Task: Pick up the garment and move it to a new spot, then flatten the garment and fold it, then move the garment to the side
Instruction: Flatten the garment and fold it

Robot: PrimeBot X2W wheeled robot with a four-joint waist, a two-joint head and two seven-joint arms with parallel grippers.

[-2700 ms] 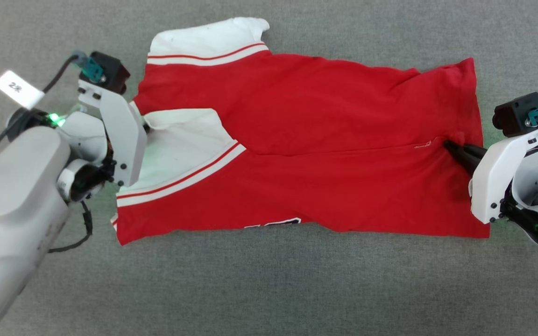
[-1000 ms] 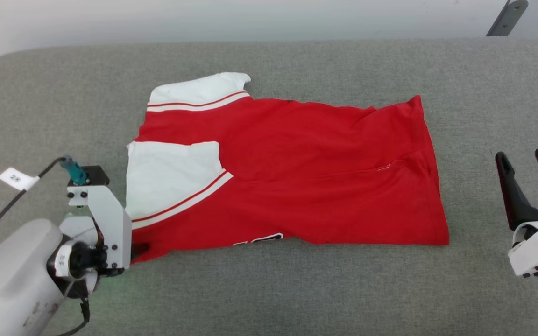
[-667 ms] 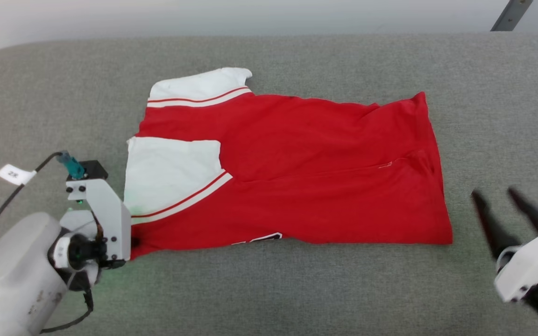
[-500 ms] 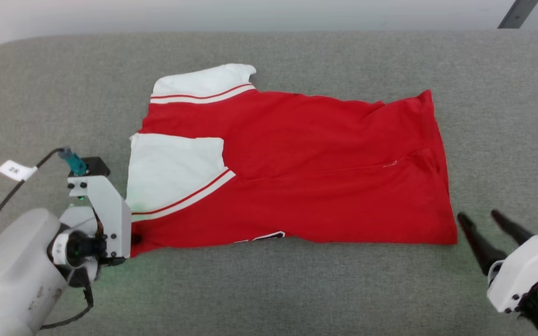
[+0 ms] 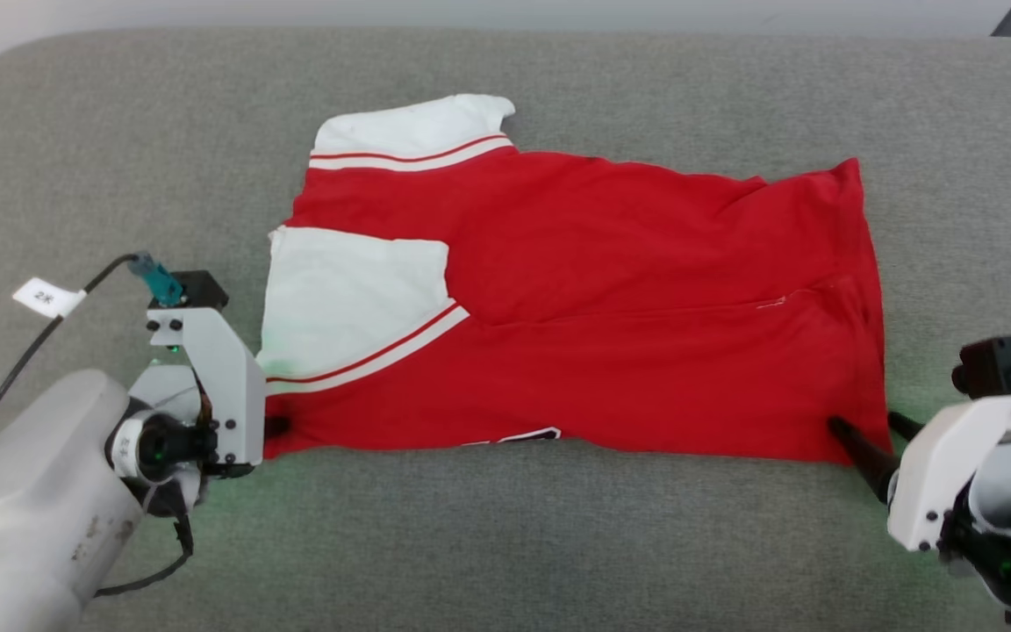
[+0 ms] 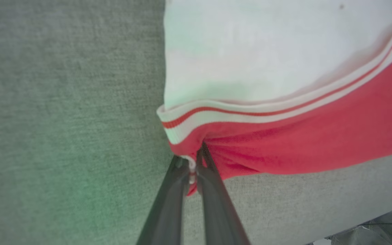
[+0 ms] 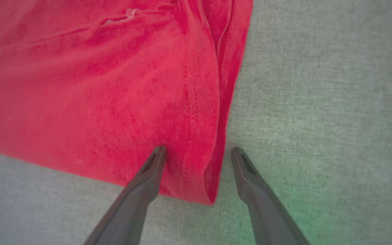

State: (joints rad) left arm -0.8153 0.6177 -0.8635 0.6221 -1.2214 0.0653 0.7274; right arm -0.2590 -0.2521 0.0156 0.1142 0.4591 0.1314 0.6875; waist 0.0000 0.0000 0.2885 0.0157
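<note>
Garment flat, fold only partly done, one near corner in my grip.

The garment point(image 5: 628, 290) lies spread lengthwise across the middle of the grey desk point(image 5: 505, 544). Its long sides look turned in, and a white sleeve point(image 5: 356, 294) is laid over the red. My left gripper point(image 6: 196, 160) is clenched on the near left corner, just under the striped trim point(image 6: 250, 117). My right gripper point(image 7: 198, 151) is spread wide astride the near right hem corner, with one finger on the cloth and the other on the desk beside it, grasping nothing yet. I judge the moving and flattening done. What's left is closing on that second corner, finishing the fold and carrying the garment to the side.
</note>
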